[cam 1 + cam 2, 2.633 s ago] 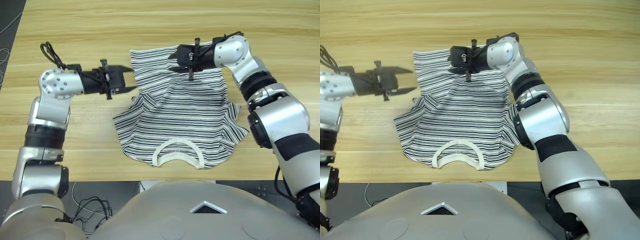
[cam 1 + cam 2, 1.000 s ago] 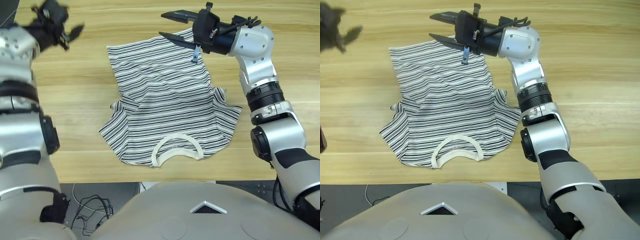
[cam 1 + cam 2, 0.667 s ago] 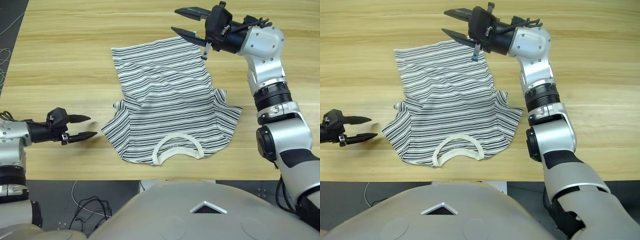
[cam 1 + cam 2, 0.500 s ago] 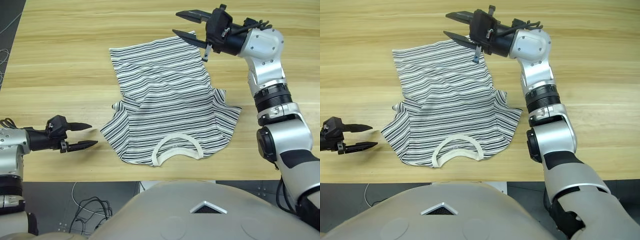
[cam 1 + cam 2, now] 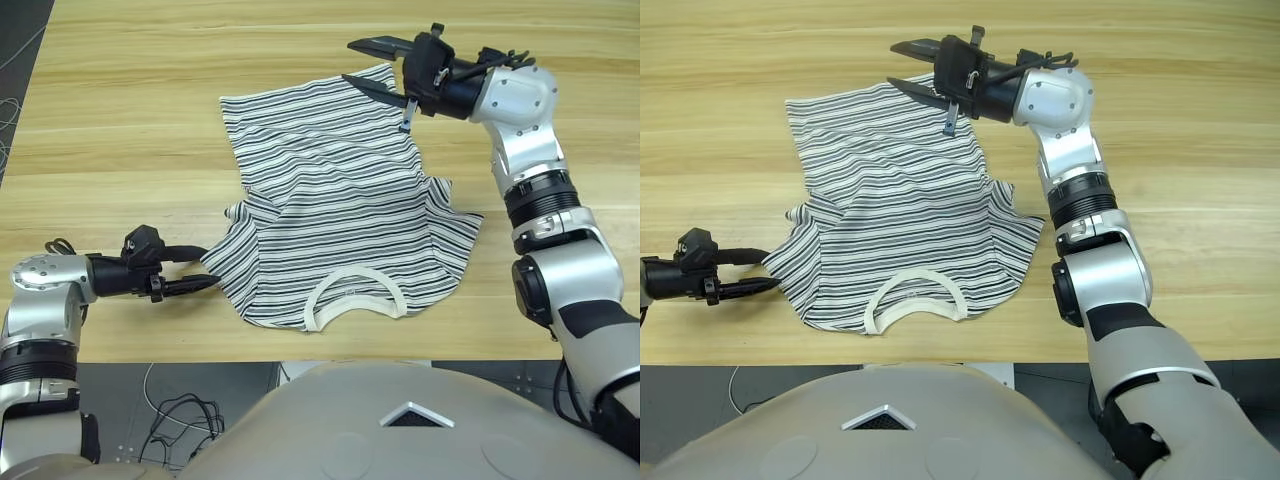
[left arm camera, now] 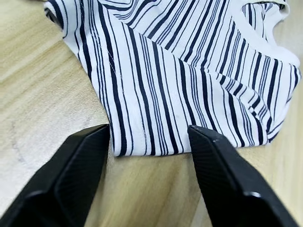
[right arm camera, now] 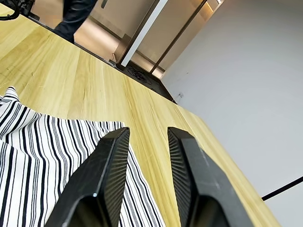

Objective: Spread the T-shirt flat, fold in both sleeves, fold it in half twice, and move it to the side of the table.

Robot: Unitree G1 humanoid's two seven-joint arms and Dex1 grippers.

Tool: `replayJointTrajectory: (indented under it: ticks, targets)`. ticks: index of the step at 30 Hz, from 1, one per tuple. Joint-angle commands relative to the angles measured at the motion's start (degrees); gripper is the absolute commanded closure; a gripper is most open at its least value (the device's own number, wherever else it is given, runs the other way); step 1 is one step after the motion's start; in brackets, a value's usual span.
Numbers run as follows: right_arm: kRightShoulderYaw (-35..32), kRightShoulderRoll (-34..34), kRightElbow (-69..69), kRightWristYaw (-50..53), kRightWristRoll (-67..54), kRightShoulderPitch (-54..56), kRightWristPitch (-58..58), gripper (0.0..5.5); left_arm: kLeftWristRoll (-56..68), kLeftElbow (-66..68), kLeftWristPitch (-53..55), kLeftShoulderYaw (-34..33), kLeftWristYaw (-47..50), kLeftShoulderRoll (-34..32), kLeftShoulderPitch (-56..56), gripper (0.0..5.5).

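1 striped T-shirt [image 5: 330, 200] lies spread on the tabletop [image 5: 130, 120], with 2 sets of jaws at its edges.
The left jaws are parted wide, low on the tabletop, straddling the hem of the left sleeve [image 6: 142, 137] without clamping it. The shirt lies mid-tabletop, collar [image 5: 355, 297] nearest the robot, its 2 sleeves unfolded. The right jaws, also released, hover at the far right hem corner.
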State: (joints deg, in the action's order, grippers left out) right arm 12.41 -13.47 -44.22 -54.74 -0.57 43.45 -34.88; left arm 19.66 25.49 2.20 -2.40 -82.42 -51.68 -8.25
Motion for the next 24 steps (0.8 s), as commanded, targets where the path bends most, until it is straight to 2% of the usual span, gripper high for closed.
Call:
replayJointTrajectory:
  ticks: [1,16,24]
  targets:
    - [0.4,0.0,-0.5,0.2,0.7,-0.2,-0.6,3.99,-2.7,1.8,0.6,2.8,-0.8,1.1,-2.0,3.12]
    - [1.4,0.1,-2.3,1.1,2.3,-0.3,-2.2,3.99,-1.3,3.2,-3.9,2.1,-2.8,1.0,-1.4,5.37]
    - [1.8,0.4,-2.6,1.1,2.2,-0.1,-2.4,3.99,2.3,-1.1,-2.6,-1.5,-6.5,-1.5,-1.9,5.37]
